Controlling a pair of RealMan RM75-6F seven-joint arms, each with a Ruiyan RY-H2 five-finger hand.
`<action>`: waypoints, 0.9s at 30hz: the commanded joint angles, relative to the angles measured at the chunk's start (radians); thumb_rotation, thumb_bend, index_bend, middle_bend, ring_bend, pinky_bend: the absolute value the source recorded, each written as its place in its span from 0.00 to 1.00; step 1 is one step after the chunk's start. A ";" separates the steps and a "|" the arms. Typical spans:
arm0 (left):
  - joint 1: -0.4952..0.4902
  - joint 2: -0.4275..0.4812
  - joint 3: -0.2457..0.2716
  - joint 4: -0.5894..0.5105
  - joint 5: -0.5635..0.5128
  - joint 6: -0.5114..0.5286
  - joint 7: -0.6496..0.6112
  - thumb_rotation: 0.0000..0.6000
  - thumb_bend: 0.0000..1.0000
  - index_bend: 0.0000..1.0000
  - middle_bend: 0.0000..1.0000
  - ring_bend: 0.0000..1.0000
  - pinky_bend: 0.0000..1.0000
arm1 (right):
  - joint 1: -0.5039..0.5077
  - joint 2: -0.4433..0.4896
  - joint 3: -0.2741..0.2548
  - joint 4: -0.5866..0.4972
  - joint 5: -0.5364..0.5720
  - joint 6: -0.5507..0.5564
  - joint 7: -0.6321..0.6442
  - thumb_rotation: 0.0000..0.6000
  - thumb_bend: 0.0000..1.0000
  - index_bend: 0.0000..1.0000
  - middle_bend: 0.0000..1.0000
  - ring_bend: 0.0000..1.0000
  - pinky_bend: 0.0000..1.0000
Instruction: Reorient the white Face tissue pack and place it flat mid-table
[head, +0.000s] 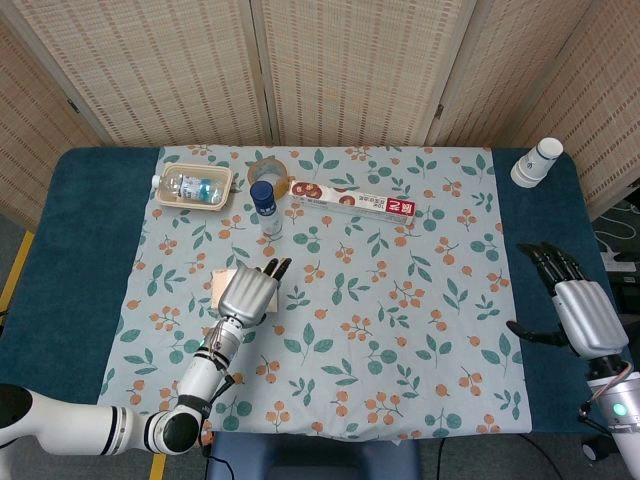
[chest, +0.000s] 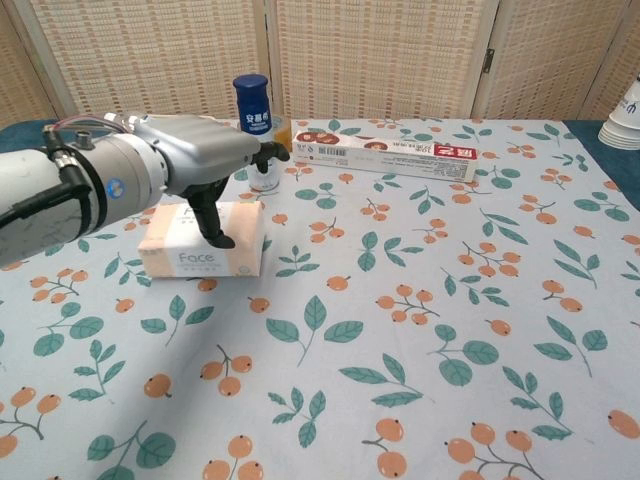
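Left hand fingers spread over tissue pack — bottle just behind | right hand spread

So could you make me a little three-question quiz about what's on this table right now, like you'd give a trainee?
1. True or false: the left hand is above the tissue pack.
2. Which thing stands nearest behind the tissue pack?
A. the blue-capped bottle
B. the stack of paper cups
C. the long box
3. Fill in: the right hand hangs over the ____ edge of the table, holding nothing.

Key: 1 true; 2 A; 3 right.
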 joint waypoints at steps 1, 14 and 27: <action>-0.030 -0.001 -0.011 0.004 -0.041 -0.011 0.002 1.00 0.18 0.02 0.12 0.44 0.66 | 0.001 -0.001 0.001 0.001 0.001 0.000 0.001 1.00 0.11 0.10 0.08 0.00 0.11; -0.120 -0.059 0.022 0.142 -0.159 -0.017 0.055 1.00 0.18 0.07 0.12 0.43 0.68 | 0.005 -0.002 0.006 0.013 0.019 -0.010 0.012 1.00 0.11 0.11 0.08 0.00 0.11; -0.159 -0.081 0.035 0.187 -0.206 -0.033 0.032 1.00 0.18 0.06 0.12 0.44 0.69 | 0.016 -0.004 0.012 0.020 0.037 -0.029 0.016 1.00 0.11 0.11 0.08 0.00 0.11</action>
